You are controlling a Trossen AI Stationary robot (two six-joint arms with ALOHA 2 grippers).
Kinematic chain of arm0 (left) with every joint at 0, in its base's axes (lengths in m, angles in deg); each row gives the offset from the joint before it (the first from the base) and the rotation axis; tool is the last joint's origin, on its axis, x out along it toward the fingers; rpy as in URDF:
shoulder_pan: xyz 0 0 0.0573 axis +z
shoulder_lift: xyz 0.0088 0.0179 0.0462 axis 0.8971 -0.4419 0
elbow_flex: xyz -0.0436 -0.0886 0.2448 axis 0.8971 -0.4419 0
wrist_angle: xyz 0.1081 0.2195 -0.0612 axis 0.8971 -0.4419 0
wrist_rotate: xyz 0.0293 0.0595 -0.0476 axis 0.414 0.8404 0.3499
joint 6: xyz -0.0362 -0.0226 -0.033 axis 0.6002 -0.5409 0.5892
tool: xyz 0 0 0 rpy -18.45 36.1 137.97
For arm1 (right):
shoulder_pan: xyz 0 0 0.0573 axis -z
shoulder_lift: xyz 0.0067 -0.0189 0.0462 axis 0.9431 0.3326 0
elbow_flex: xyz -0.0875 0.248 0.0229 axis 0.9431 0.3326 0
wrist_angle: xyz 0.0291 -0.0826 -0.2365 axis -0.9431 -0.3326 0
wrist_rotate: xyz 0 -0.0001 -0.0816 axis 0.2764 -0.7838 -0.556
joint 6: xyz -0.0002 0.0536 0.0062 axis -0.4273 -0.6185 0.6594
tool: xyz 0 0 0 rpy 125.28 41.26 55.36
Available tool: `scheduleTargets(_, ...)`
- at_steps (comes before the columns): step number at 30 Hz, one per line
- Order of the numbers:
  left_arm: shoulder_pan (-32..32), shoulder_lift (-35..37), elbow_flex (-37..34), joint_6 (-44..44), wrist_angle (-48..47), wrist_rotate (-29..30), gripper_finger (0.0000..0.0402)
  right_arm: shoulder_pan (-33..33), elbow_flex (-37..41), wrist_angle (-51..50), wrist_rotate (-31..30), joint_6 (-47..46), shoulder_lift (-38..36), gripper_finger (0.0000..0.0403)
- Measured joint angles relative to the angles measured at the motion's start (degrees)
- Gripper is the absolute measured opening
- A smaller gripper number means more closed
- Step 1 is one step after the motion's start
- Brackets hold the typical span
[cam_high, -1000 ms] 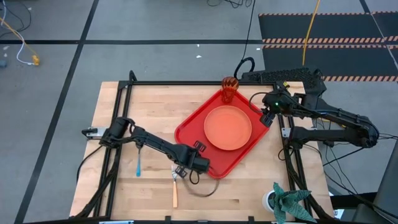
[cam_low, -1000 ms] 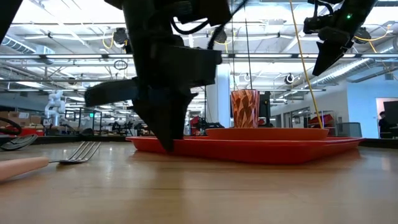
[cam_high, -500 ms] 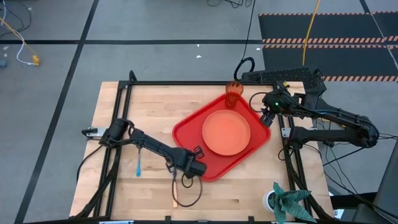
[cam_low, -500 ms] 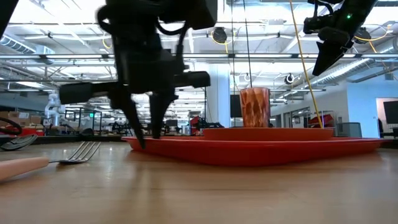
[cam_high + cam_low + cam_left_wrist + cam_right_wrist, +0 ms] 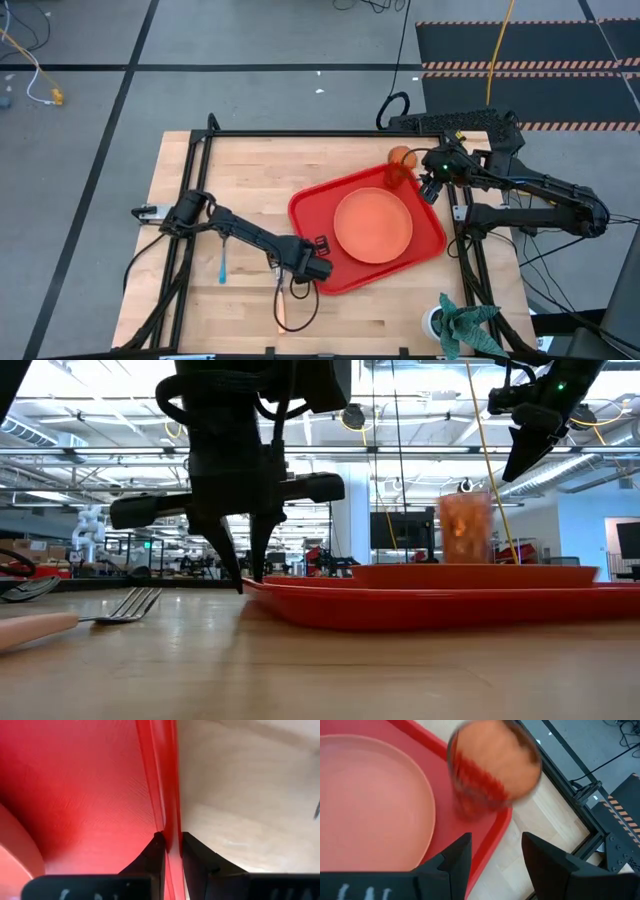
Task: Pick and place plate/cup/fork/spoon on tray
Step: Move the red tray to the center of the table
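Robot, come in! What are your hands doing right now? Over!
Left gripper pinching the tray rim. Right gripper open, hovering by the cup. Plate and cup on tray; fork and spoon on the table.

This is a robotics lab or industrial workshop, not a home. The wooden bench point(image 5: 250, 180) stands in a black metal frame point(image 5: 300, 133) on a grey floor point(image 5: 250, 50) marked with dark tape lines, with loose cables point(image 5: 30, 70) and hazard-striped black mats point(image 5: 520, 40) nearby. Seen level across the bench, a wide open hall shows behind, with exposed ceiling trusses and pipes point(image 5: 100, 430), strip lights, and a white robot point(image 5: 88, 525) far off.
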Motion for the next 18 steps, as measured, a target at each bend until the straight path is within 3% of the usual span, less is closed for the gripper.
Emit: scheduleTargets(18,5.0,0.0,0.0,-6.3,-12.6,1.2,0.0040,0.0,0.0,-5.4,4.5,-2.5,-0.2,0.0165)
